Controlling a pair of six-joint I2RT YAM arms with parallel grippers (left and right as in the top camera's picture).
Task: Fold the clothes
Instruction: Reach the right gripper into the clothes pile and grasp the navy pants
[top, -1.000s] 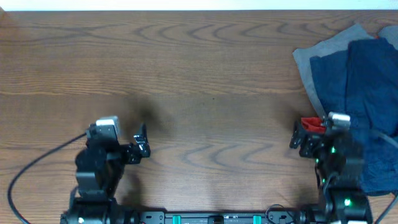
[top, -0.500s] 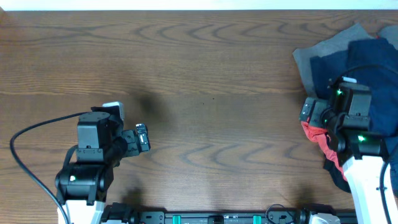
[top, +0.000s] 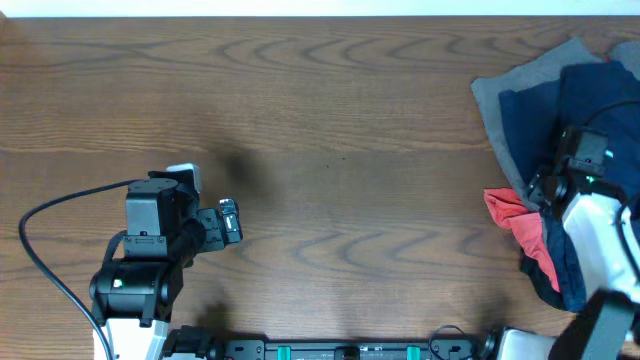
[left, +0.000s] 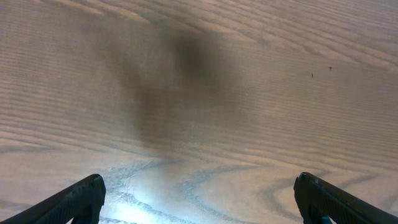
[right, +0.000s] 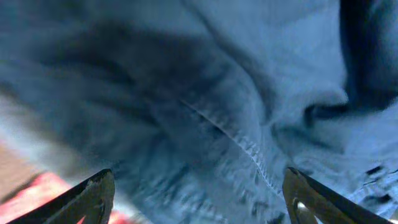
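Observation:
The clothes lie in a heap at the right edge of the table: navy blue pieces (top: 590, 100), a grey piece (top: 510, 85) underneath and a red piece (top: 520, 215) at the front. My right gripper (top: 550, 180) hangs over the heap; in the right wrist view its fingers (right: 199, 196) are wide open just above wrinkled navy cloth (right: 205, 106), holding nothing. My left gripper (top: 230, 222) is open and empty over bare wood at the left, its fingertips (left: 199, 199) spread apart in the left wrist view.
The brown wooden table (top: 340, 120) stretches between the two arms. A black cable (top: 40, 230) loops at the left arm's side. The heap of clothes runs past the table's right edge of view.
My right arm has moved to the right, from beside the red piece onto the navy heap. The left arm shifted slightly early on and then held still.

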